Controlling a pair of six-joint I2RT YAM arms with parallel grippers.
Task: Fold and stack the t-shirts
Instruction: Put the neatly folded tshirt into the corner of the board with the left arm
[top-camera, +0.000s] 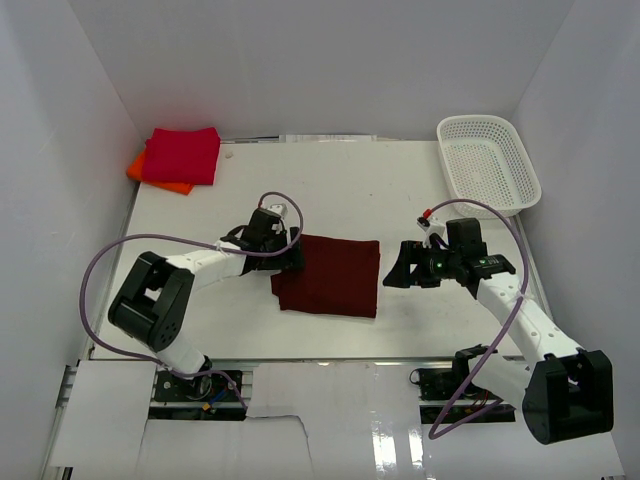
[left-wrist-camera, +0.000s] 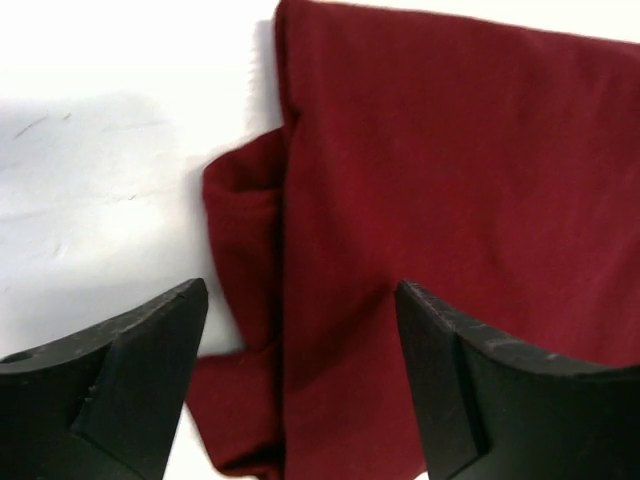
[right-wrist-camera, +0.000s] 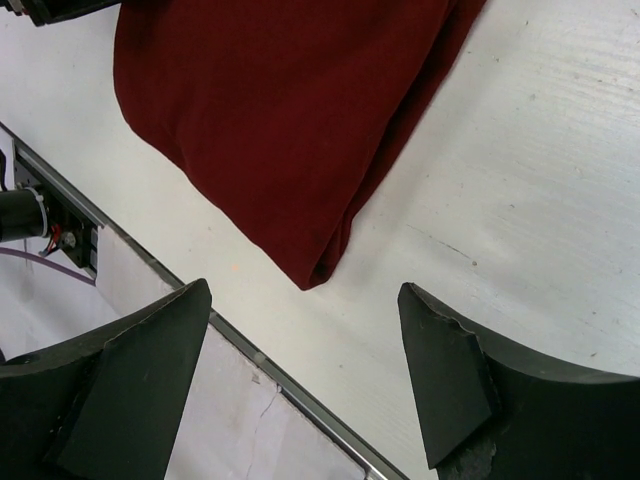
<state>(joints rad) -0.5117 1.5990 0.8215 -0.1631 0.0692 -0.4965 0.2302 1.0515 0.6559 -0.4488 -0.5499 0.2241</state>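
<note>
Lifting the maroon shirt (top-camera: 330, 275) onto the stack looks like your next job. It lies folded in the middle of the table (top-camera: 420, 200), while the red shirt (top-camera: 182, 155) sits on the orange shirt (top-camera: 136, 166) in the far left corner. Both pincers are spread and hold nothing. Your left gripper (top-camera: 292, 258) hangs over the maroon shirt's left edge, and the right gripper (top-camera: 394, 272) is just beside its right edge. A loose flap (left-wrist-camera: 235, 200) pokes out on the left, so catch every layer there or the fold will likely spill open.

robot lab booth (test cell), plain white walls (top-camera: 330, 60), white table (top-camera: 330, 190)
</note>
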